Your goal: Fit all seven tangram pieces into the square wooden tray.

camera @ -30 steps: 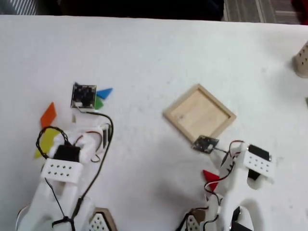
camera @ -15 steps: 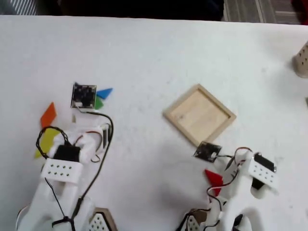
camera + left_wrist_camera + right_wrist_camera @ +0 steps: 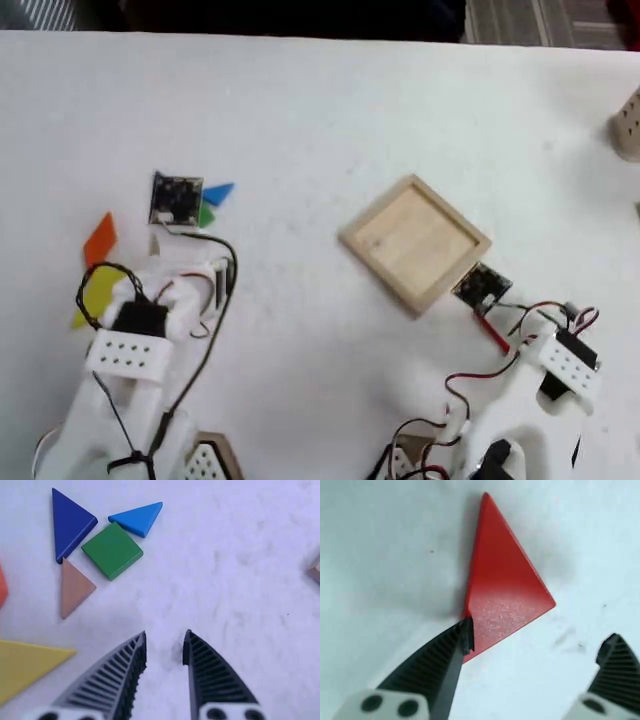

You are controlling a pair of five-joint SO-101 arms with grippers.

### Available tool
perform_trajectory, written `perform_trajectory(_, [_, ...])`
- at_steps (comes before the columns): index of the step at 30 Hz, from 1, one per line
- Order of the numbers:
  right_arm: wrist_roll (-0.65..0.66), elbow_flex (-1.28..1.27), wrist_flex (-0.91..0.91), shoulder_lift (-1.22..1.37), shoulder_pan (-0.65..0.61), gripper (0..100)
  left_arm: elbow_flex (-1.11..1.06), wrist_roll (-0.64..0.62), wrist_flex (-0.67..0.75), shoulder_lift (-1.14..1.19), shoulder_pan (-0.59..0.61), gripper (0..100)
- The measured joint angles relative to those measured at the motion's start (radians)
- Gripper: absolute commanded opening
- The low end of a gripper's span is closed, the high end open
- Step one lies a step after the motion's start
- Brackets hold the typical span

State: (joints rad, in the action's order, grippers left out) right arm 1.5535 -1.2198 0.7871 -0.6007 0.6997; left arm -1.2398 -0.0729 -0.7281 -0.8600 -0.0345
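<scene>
The square wooden tray (image 3: 415,243) lies right of the surface's middle, its bare wood floor showing. Off its near-right side the right end effector (image 3: 537,639) is spread wide, one finger touching the red triangle (image 3: 505,580). Toward the left edge, the left end effector (image 3: 164,640), narrowly parted and holding nothing, hangs near the green square (image 3: 112,550), dark blue triangle (image 3: 70,522), light blue triangle (image 3: 137,517), tan triangle (image 3: 74,587) and yellow triangle (image 3: 25,667).

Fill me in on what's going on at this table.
Two robot arms are working a tangram puzzle. No piece is in the wooden tray yet. The right gripper is open at the red triangle, with one finger touching its edge. The left gripper hangs open over the table, holding nothing, near the green square and the tan triangle.
</scene>
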Motion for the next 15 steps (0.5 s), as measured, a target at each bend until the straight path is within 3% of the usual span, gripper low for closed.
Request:
perform_trajectory(11, [-0.288, -0.005, 0.158, 0.017, -0.1, 37.6, 0.0, 0.0, 0.0, 0.0, -0.002, 14])
perform_trajectory(15, [-0.321, -0.005, 0.163, 0.017, -0.124, 37.6, 0.0, 0.0, 0.0, 0.0, -0.002, 14])
